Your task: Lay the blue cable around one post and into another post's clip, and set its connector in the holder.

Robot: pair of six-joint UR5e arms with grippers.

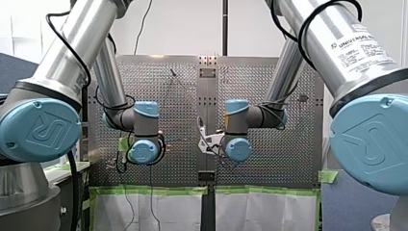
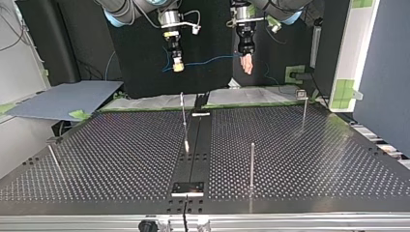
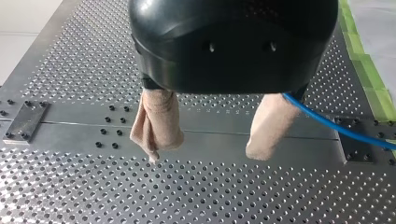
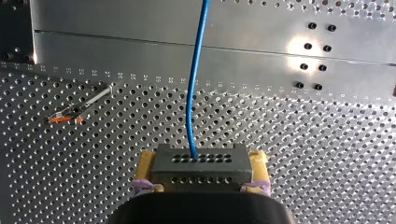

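Observation:
In the right wrist view my right gripper (image 4: pixel 201 176), with yellow pads, is shut on the grey perforated connector (image 4: pixel 201 163). The blue cable (image 4: pixel 194 84) leaves the connector and runs ahead over the table. In the top view the same gripper (image 2: pixel 178 66) hangs high at the back, and the blue cable (image 2: pixel 208 61) stretches across to my left gripper (image 2: pixel 247 64). In the left wrist view my left gripper (image 3: pixel 212 140) stands open with beige pads and nothing between them. The blue cable (image 3: pixel 336 128) passes the outer side of one finger (image 3: pixel 271 128).
Thin metal posts stand on the perforated table: one near the centre rail (image 2: pixel 183 116), one in front (image 2: pixel 252 164), one at the back (image 2: pixel 303 111), one leaning at the top view's left (image 2: pixel 54 159). A post with an orange clip (image 4: pixel 70 115) stands on the table, away from my right gripper. A black plate (image 2: pixel 188 188) sits on the rail.

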